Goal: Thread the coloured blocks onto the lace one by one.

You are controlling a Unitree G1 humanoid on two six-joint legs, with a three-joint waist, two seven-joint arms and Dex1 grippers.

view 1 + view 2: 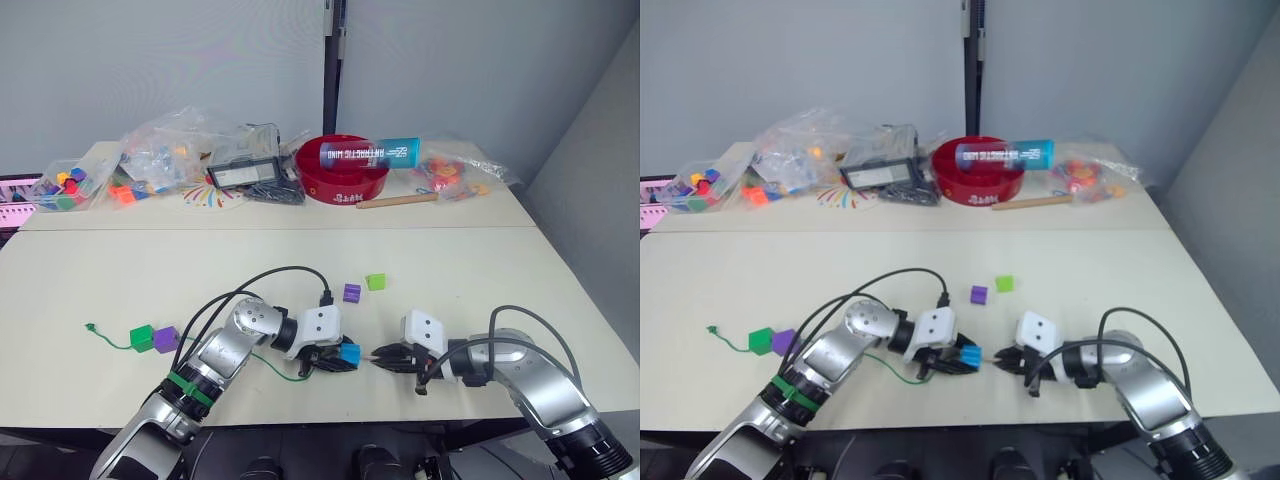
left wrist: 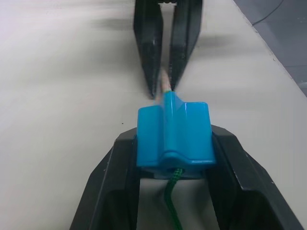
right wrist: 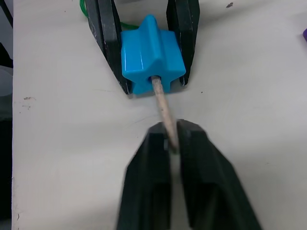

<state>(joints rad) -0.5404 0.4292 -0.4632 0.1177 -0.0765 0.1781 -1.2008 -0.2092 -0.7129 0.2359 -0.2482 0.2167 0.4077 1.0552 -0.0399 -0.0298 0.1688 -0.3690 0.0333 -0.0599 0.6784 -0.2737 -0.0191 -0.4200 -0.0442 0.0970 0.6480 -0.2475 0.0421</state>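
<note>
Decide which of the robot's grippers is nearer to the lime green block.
Right. The right gripper lies almost straight below the lime green block in the head view; the left gripper, shut on the light blue block, sits farther left.

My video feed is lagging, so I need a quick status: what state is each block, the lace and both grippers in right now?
Light blue block: held by left gripper, lace tip through it.
Lace: pale tip pinched by right gripper.
Dark green block: on lace, near knot.
Purple block: on lace, beside dark green block.
Second purple block: loose on table.
Lime green block: loose on table.
</note>
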